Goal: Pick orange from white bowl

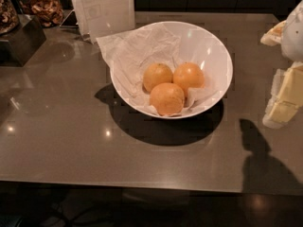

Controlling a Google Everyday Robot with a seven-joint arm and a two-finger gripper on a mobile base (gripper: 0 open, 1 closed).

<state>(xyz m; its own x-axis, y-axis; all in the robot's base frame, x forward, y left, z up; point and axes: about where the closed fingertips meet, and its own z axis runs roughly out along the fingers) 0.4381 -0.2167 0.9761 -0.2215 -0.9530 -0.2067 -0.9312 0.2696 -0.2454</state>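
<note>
The white bowl (213, 51) stands on the grey counter, lined with crumpled white paper (137, 51). Three oranges lie in it. The orange (189, 76), deeper in colour and glossy, is at the right. A paler yellowish one (157, 76) is at the left, and a larger matte one (166, 98) is in front. My gripper (283, 103), white and yellowish, hangs at the right edge of the camera view. It is to the right of the bowl, apart from it, and holds nothing that I can see.
A white sign holder (106, 8) stands behind the bowl at the left. Containers of snacks (45, 8) and a dark box (21, 39) are at the back left. The counter's front edge (142, 183) runs along the bottom.
</note>
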